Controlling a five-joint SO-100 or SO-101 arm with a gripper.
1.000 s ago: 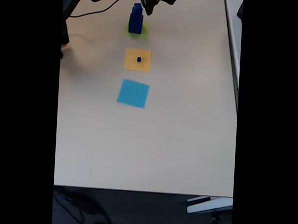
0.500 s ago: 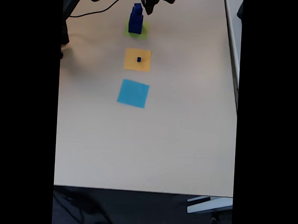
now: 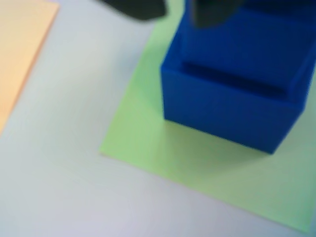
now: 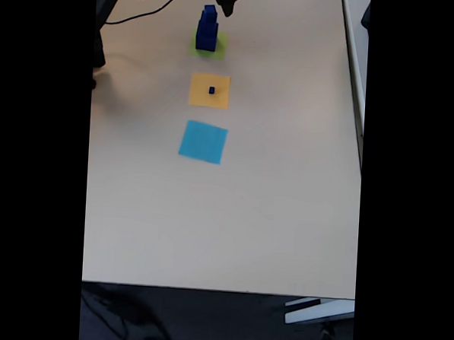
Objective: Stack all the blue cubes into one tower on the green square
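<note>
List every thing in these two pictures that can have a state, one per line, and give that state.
Blue cube tower: stacked upright on the green square.
Green square: lying flat, tower on it.
Tiny blue cube: alone on the orange square, not yet stacked.
Orange square: flat, holding the tiny cube.
Light-blue square: flat, nothing on it.
Claw: above the tower; open or shut cannot be told.

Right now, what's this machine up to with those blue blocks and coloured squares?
A small robot arm is building a tower of blue cubes on the green square at the far end of the table. Its gripper hangs right beside the tower's top; whether it is open is unclear. One tiny blue cube sits on the orange square, not yet stacked. The light-blue square is bare.
</note>
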